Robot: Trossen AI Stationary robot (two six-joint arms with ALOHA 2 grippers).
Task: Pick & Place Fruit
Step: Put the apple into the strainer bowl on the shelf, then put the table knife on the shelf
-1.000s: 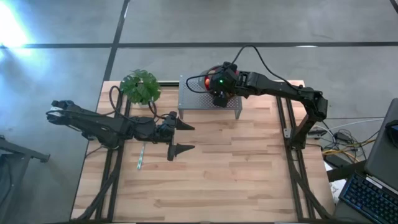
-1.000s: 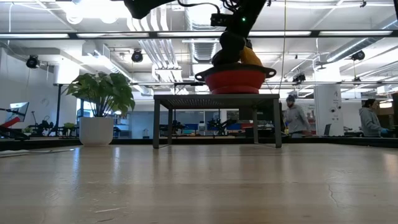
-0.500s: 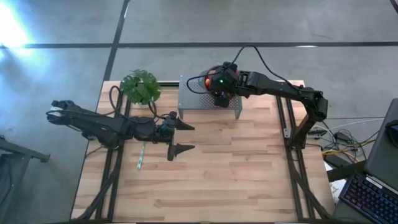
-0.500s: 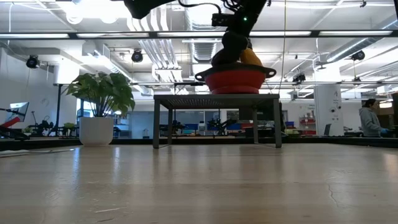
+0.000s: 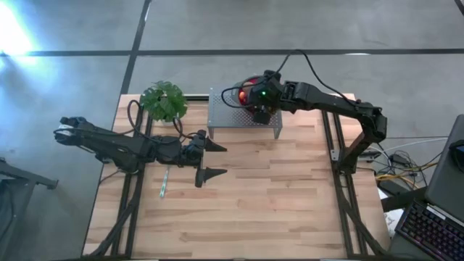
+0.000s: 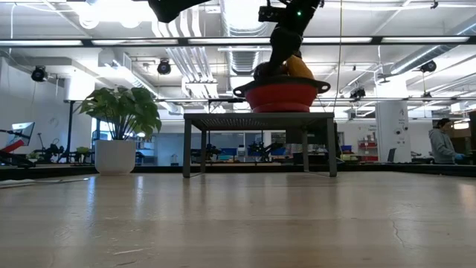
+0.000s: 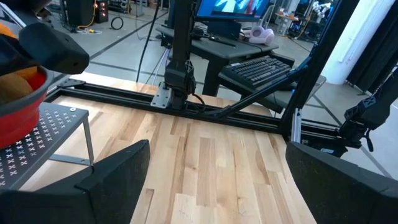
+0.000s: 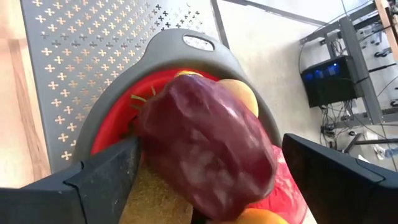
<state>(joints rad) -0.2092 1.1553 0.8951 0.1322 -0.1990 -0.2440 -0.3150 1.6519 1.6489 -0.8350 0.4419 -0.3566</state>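
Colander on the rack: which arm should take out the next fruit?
Right. The right gripper hangs over the red colander and its fruit; the left gripper, fingers open, waits over bare table.

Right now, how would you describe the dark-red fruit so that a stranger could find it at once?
Look at the perforated metal stand at the table's far edge, beside the potted plant. On it sits a red colander bowl with a grey rim. The dark-red fruit is the big glossy one on top in the bowl, between the right gripper fingers; its neighbours are orange-yellow.
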